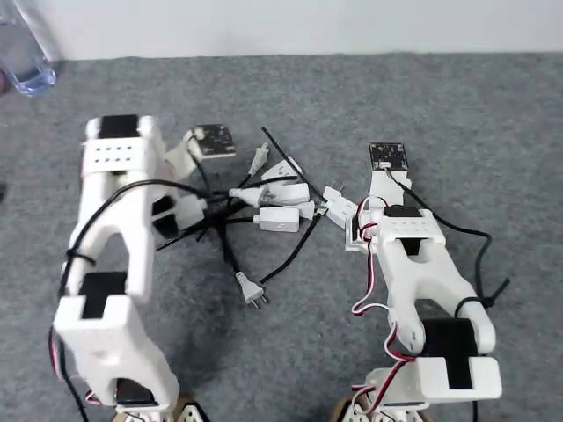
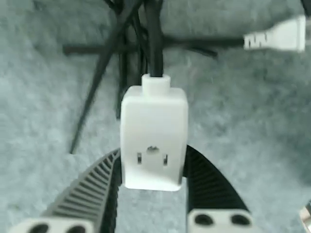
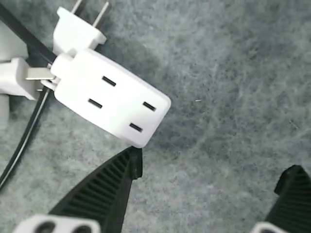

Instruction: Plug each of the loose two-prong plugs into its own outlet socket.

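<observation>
**Socket block clamped at left, adapter lying free at right**

Smooth white plastic with rounded corners is seen in the socket block [image 2: 153, 131], which is clamped between the ribbed fingers [image 2: 97, 179] of the left gripper [image 2: 151, 167]. Two slots and a small hole are shown near its nearer end. A thick black cord [image 2: 154, 43] is joined at the far end, so the block's long axis is laid along the gripper's own line. Beyond it, the coarse grey carpet [image 2: 252, 136] is crossed by a tangle of thinner black cords.

The right gripper [image 3: 211, 170] is held spread wide over bare carpet, with nothing between its fingers. Just beside one fingertip a flat white adapter [image 3: 109, 99] is laid, four slots facing up. A white plug [image 3: 77, 29] with two bright metal prongs is set against the adapter's far corner, prongs pointed away from the gripper.

In the high view, a white plug [image 1: 255, 297] is seen lying loose on the carpet between the arms, prongs directed toward the arm bases.
</observation>
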Robot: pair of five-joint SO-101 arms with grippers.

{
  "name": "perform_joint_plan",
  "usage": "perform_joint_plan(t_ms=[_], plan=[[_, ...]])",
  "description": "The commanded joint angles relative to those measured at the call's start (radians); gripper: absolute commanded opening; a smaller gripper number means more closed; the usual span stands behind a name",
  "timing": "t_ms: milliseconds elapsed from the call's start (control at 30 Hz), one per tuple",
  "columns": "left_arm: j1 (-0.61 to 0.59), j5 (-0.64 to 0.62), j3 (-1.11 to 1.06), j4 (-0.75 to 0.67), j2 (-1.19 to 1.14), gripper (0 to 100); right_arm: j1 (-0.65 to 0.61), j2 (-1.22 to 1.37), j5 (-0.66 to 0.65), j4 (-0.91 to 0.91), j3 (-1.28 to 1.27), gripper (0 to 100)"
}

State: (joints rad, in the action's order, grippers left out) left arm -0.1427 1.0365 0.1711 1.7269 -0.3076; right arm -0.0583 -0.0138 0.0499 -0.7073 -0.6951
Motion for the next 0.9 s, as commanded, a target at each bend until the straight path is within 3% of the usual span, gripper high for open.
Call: perform_joint_plan(t_ms=[0,200,367,467,567,867], plan=[[-0.064,0.064,-0.051,0.031,0.110,1,0.007,-0.002,-0.014,0.021,0.044,42.4],[-0.143,0.140,-0.107,0.032,0.155,1,0.005,-0.002,-0.014,0.019,0.044,42.4],[0.101,0.035,-0.183,0.031,0.130,1,-0.021,-0.001,-0.014,0.018,0.043,42.4],[0.144,0.023,-0.133,0.029,0.120,1,-0.013,0.016,-0.014,0.019,0.034,42.4],[0.129,0.028,-0.105,0.028,0.094,1,-0.008,0.018,-0.014,0.022,0.034,42.4],[-0.121,0.046,0.073,0.029,0.094,1,-0.013,0.018,-0.014,0.022,0.035,42.4]])
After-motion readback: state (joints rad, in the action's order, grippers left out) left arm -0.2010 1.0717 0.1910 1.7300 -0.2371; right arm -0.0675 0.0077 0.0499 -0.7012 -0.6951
